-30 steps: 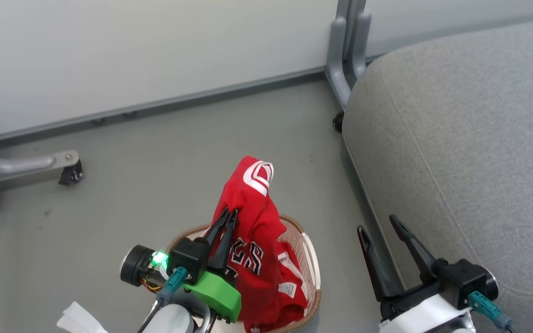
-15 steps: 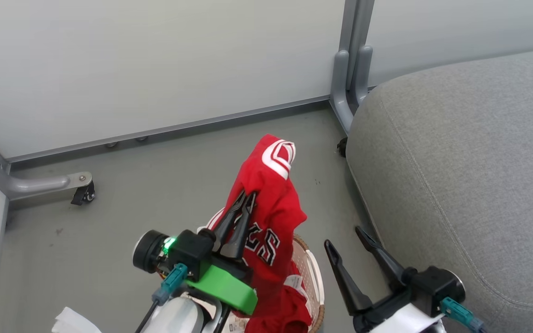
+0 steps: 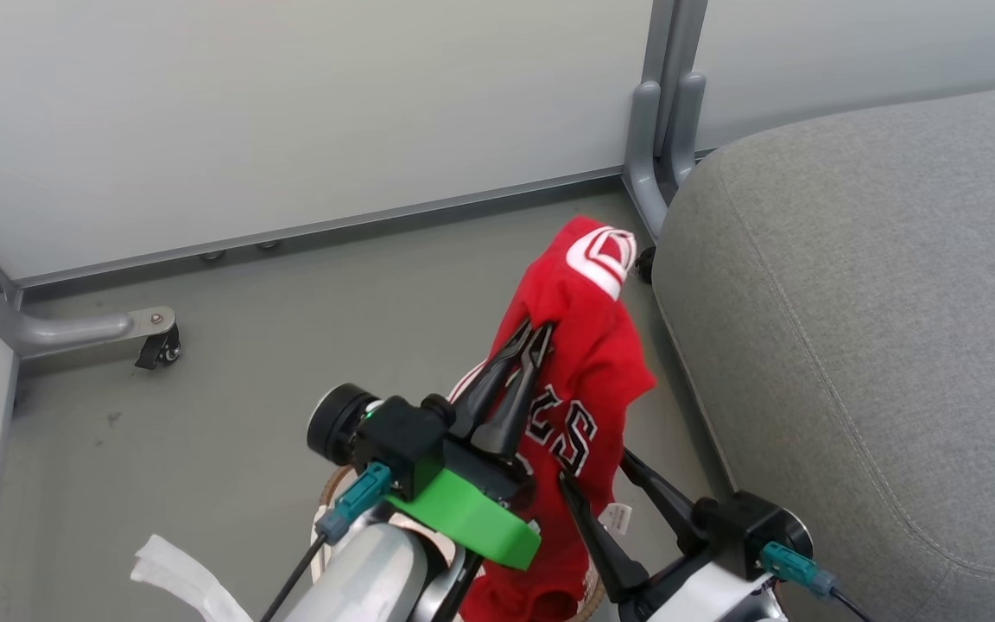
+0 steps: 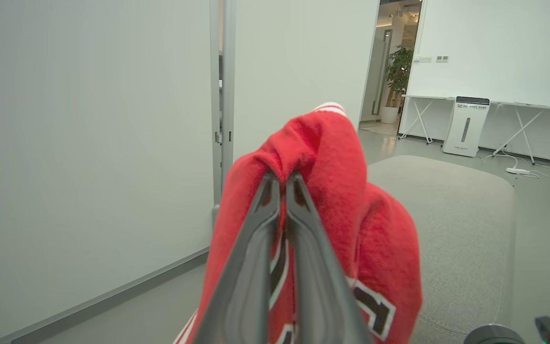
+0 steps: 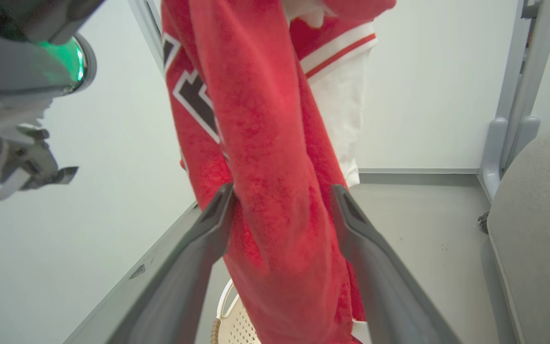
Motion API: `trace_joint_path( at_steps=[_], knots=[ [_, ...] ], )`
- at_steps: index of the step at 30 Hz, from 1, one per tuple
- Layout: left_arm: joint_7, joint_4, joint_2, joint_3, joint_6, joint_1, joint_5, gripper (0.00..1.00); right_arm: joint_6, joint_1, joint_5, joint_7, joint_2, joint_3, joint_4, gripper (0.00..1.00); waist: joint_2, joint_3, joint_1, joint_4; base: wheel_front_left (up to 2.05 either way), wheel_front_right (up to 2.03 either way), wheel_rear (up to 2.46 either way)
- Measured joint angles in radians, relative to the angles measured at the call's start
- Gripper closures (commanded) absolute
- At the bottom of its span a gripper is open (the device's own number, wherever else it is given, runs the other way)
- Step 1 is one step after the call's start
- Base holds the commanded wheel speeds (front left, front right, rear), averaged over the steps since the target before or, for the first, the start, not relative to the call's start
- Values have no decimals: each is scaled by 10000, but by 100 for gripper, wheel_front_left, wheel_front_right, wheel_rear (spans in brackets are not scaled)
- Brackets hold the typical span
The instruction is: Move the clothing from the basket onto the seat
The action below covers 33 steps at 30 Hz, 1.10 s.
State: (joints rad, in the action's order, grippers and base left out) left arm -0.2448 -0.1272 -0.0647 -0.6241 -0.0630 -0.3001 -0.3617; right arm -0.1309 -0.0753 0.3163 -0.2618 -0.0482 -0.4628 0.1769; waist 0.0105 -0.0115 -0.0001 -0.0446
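Grey floor [image 3: 290,311] and pale partition panels [image 3: 290,112] fill the head view's background; the left gripper [image 3: 535,334] is pinched tight on a fold of the clothing [image 3: 592,363], one red garment hanging high over the basket [image 3: 327,501], just beside the seat [image 3: 877,302]; the right gripper [image 3: 594,468] is spread wide at the garment's lower part.

Left wrist view: the left gripper [image 4: 282,177] has its fingers pressed together, with red cloth bunched over the tips; the seat [image 4: 456,205] lies beyond.

Right wrist view: the clothing [image 5: 265,119] hangs between the right gripper [image 5: 282,191] fingers, unpinched; the basket [image 5: 237,327] sits below.

A handover to the right gripper looks to be the step in hand; I would raise the hem clear of the rim, hold the pinch firm until the right gripper has closed, then swing well over the cushion past its rounded edge, and release only once the cloth rests there; the spread fingers should gather the tail, lest it snag.
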Motion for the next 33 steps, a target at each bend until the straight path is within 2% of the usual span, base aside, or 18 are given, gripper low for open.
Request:
trace_joint_path(
  at_steps=[6, 7, 8, 24, 26, 33],
  knots=[
    [328, 606, 54, -217, 25, -141, -115, 100, 0, -157, -29, 0, -4, -25, 734, 0, 0, -9, 0, -8, 0, 0, 0],
    [357, 662, 58, -228, 65, -155, -113, 100, 0, -196, -58, 0, -4, -54, 803, 55, 0, -13, 0, -12, 0, 0, 0],
    [385, 696, 58, -234, 104, -172, -113, 100, 0, -217, -86, 0, -12, -123, 872, 100, 0, -19, 0, -17, 0, 0, 0],
    [401, 610, -61, -221, 295, -177, -165, 100, 0, -366, -27, 0, -169, -476, 972, 100, 0, -135, 0, -71, 0, 0, 0],
    [414, 556, -79, -203, 403, -177, -159, 0, 0, -366, -17, 0, -199, -472, 949, 100, 0, -125, 0, -84, 0, 0, 0],
    [412, 439, -144, -188, 545, -178, -113, 0, 0, -365, -8, 0, -240, -395, 911, 100, 0, -131, 0, -127, 0, 0, 0]
  ],
)
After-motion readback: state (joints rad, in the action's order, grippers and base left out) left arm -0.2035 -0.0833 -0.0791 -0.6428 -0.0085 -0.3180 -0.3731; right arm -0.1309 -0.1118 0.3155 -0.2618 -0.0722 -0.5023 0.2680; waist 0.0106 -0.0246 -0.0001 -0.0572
